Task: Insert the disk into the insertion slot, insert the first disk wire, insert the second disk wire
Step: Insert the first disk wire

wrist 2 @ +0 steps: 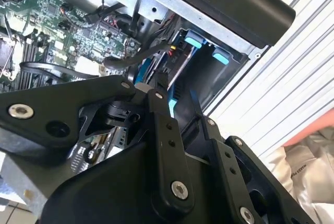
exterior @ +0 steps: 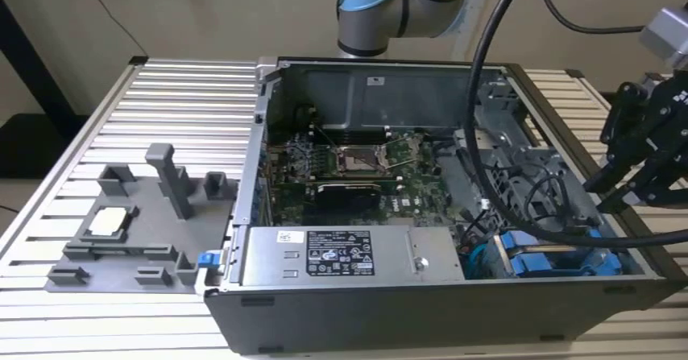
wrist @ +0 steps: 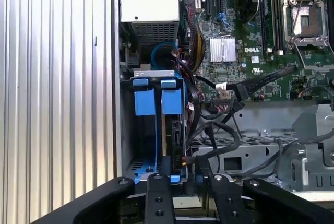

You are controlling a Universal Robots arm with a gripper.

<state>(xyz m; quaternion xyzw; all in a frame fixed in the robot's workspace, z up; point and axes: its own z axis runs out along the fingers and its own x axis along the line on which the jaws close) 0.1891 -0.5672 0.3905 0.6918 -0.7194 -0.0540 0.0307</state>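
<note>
A slatted metal bench (exterior: 140, 94) carries an open computer case (exterior: 430, 320), which takes up its middle and the exterior view's right. Inside, the motherboard (exterior: 355, 167) lies beyond the silver power-supply box (exterior: 333, 255), which runs along the case's near wall. The drive bay (exterior: 559, 259) sits in the case's near corner on the exterior view's right. There the disk (wrist: 175, 135) stands on edge in its blue carrier, beside a second blue-tabbed slot.

The gripper (exterior: 621, 199) hangs over the case's wall just above that bay. The disk lies below it, toward the exterior view's left. The first wrist view looks along the disk's long axis, which runs straight away from the gripper, with loose black wires (wrist: 229, 140) just beside it. The exterior view gives the height gap instead. The gripper is part open and holds nothing.
</note>
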